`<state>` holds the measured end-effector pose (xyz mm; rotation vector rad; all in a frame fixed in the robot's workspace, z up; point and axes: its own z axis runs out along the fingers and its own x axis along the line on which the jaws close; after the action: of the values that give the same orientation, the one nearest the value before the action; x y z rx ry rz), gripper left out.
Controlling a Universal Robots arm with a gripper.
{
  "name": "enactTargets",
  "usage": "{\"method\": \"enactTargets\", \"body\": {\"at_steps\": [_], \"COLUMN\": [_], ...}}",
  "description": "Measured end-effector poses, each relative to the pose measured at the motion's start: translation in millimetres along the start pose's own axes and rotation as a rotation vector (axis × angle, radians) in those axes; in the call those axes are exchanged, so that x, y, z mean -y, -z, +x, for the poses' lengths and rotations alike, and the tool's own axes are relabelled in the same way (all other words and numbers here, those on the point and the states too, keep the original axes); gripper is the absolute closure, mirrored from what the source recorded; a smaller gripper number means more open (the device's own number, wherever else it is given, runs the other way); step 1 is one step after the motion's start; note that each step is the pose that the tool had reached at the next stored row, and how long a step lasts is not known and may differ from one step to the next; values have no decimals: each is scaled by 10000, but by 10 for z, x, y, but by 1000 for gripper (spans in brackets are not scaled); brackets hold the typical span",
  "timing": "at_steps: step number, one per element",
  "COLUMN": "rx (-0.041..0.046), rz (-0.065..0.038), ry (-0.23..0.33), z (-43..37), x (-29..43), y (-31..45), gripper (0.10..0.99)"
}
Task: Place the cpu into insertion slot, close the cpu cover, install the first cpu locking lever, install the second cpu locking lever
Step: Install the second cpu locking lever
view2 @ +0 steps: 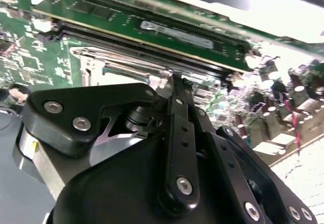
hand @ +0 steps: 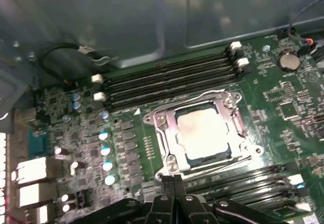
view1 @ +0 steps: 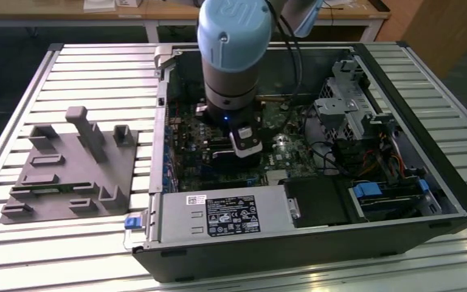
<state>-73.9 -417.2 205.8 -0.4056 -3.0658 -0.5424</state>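
One arm, one claw, and the cpu is already in its seat.

Exterior view, from its left: a grey moulded fixture (view1: pixel 67 170) lies on the slatted desk (view1: pixel 87 61), well apart from the work. Next comes the open computer case (view1: pixel 298 255), with the arm (view1: pixel 229 55) reaching down at a slant onto the motherboard. A metal drive cage (view1: pixel 339 109) stands at the exterior view's right.

First wrist view: the cpu (hand: pixel 205 133) lies flat in the insertion slot (hand: pixel 200 160), pale face up. The cpu cover (hand: pixel 169 133) looks to be down around it, its window framing the chip. A thin metal rod (hand: pixel 197 95) runs along the socket edge beside the memory slots (hand: pixel 167 79). I take it for a locking lever, but I cannot tell whether it is latched.

The claw (hand: pixel 172 179) is clenched, fingers pressed together with nothing visible between them. Its tip is at the socket edge opposite that rod. The second wrist view shows the claw (view2: pixel 175 82) the same way, just beside the shiny frame.

Judgement: placing and cover-closing look done, and the lever steps are in hand. A lever push from here calls for a steady sideways press with the tip, staying clear of the chip face.
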Motion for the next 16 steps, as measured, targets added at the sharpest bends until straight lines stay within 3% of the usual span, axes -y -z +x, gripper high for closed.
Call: {"method": "enactTargets", "body": {"at_steps": [8,16], "rx": [32,180], "rz": [60,563], "ry": [-43,-57], "z": [-70,-96], "x": [-138,-241], "y": [-48,-85], "gripper": [980,980]}}
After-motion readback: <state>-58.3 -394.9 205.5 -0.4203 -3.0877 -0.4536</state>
